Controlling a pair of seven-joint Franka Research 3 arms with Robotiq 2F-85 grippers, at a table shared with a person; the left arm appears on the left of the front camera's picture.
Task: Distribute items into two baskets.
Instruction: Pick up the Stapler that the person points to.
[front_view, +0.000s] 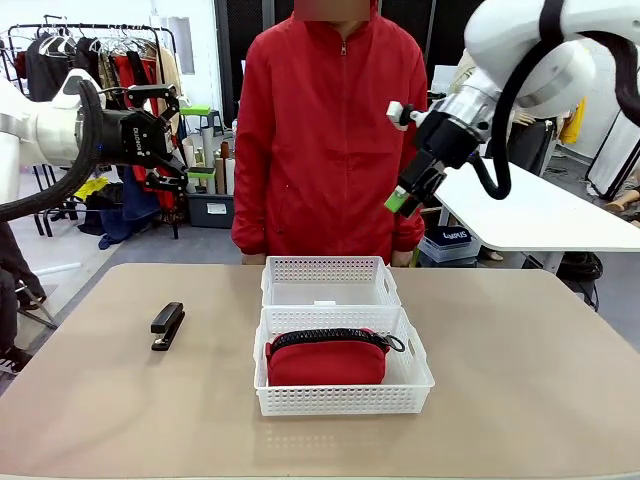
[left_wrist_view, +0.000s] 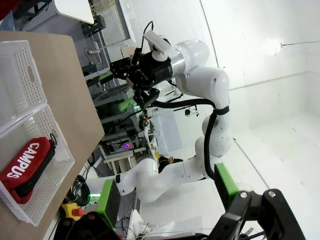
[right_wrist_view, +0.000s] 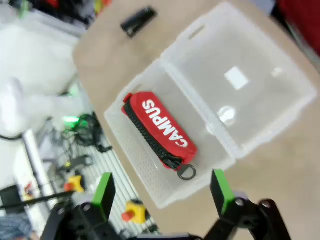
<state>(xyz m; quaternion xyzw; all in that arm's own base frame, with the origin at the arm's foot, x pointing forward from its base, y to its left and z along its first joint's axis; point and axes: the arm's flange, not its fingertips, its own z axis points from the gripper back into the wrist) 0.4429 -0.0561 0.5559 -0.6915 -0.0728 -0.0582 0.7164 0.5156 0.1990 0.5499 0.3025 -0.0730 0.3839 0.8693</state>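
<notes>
Beige surface (front_view: 520, 340): the left hand (front_view: 172, 135) hangs high above it, wide open and empty. A black stapler (front_view: 167, 325) lies loose, not yet sorted. The red pouch (front_view: 327, 358) already sits in the near basket (front_view: 345, 400); the far basket (front_view: 330, 270) holds no item. The right hand (front_view: 412, 205) hovers open, empty.

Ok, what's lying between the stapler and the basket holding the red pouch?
Nothing. The front view shows bare table from the stapler across to the basket holding the pouch.

White arms (front_view: 535, 60), black cables (front_view: 500, 120), black right tool (front_view: 405, 205), green pads (right_wrist_view: 104, 192); person's red zip jacket (front_view: 320, 130).
</notes>
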